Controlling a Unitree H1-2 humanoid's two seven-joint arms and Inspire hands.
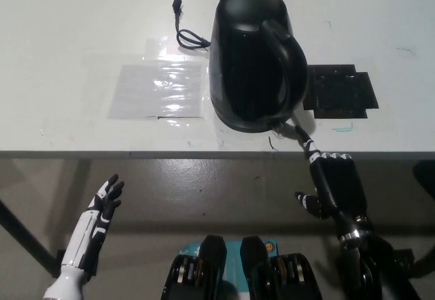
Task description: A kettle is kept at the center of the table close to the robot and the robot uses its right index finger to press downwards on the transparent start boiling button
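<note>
The black right hand [331, 181] sits at the lower right of the frame, below the table edge. One finger [306, 141] is extended up and left; the others are curled in, and the hand holds nothing. The extended fingertip reaches the foot of the handle of the black plastic electric kettle [255, 58]; the transparent button itself cannot be made out there. The kettle stands upright at the upper centre of the frame on the white table [68, 41], near its front edge. A black cord with plug [185, 31] lies just left of the kettle. A clear plastic sheet [160, 89] lies flat further left. A black rectangular mat [340, 90] lies just right of the kettle. The white left hand [102, 208] rests at the lower left with fingers spread, well apart from the table.
</note>
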